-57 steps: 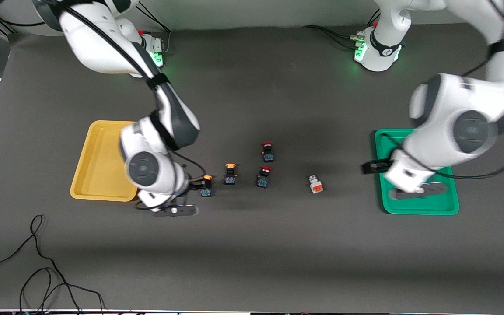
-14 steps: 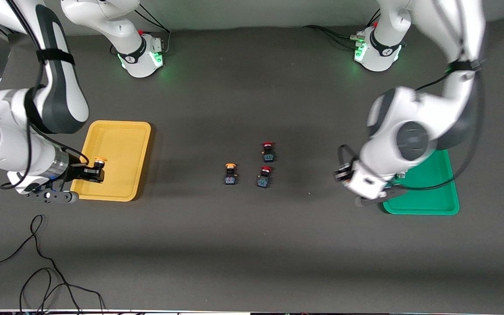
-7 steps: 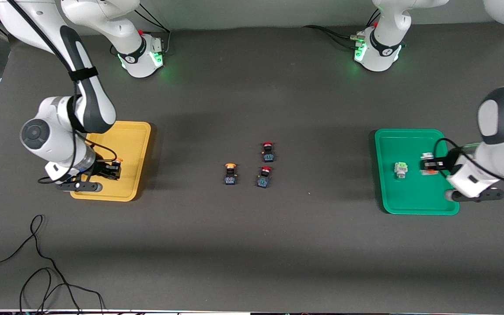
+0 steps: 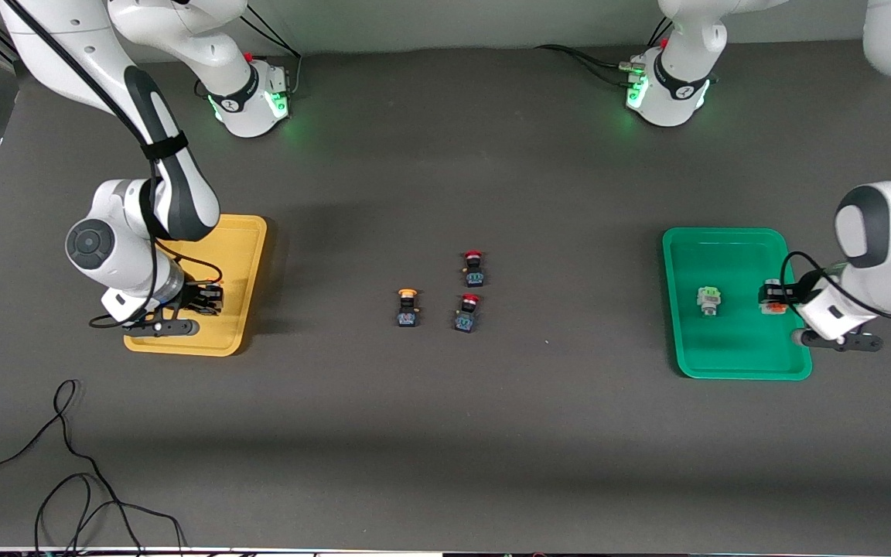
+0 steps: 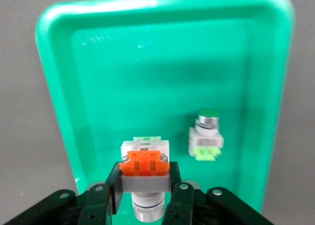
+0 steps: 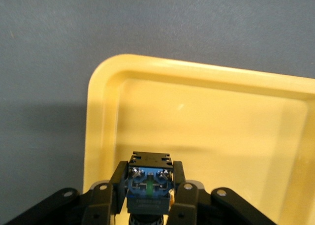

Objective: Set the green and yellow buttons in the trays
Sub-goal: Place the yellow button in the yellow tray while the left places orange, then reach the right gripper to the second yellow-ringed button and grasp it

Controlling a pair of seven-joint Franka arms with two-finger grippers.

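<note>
Buttons (image 5: 145, 163) (image 6: 149, 181) in both pincers (image 5: 145, 198) (image 6: 149, 198), no legible labels.

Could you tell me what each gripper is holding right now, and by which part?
The left gripper holds a white switch with an orange block by its body sides, over the green tray. The right gripper holds a black-blue button likewise, over the yellow tray.

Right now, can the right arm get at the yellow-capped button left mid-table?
Probably not yet: the right gripper is shut on a button over the yellow tray. The yellow-capped button itself stands unobstructed.
</note>
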